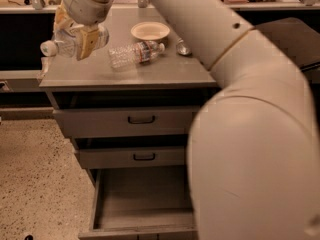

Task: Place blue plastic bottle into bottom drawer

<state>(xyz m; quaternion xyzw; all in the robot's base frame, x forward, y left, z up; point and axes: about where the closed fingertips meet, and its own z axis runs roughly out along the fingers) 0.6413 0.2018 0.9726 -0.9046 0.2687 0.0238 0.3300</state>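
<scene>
My gripper (75, 36) is at the upper left, over the left end of the cabinet top, shut on the blue plastic bottle (62, 43). The bottle lies sideways in the yellow fingers (87, 40), its white cap pointing left past the cabinet's edge. The bottom drawer (142, 199) is pulled open at the lower middle, showing a bare grey floor. It is well below and to the right of the gripper. My arm (240, 84) sweeps across the right half of the view.
A slim clear bottle (134, 54) lies on the grey cabinet top (165, 71), beside a cream bowl (150, 31) and a small can (182, 47). Two shut drawers with dark handles (141, 120) sit above the open one. Speckled floor (35, 174) is at the left.
</scene>
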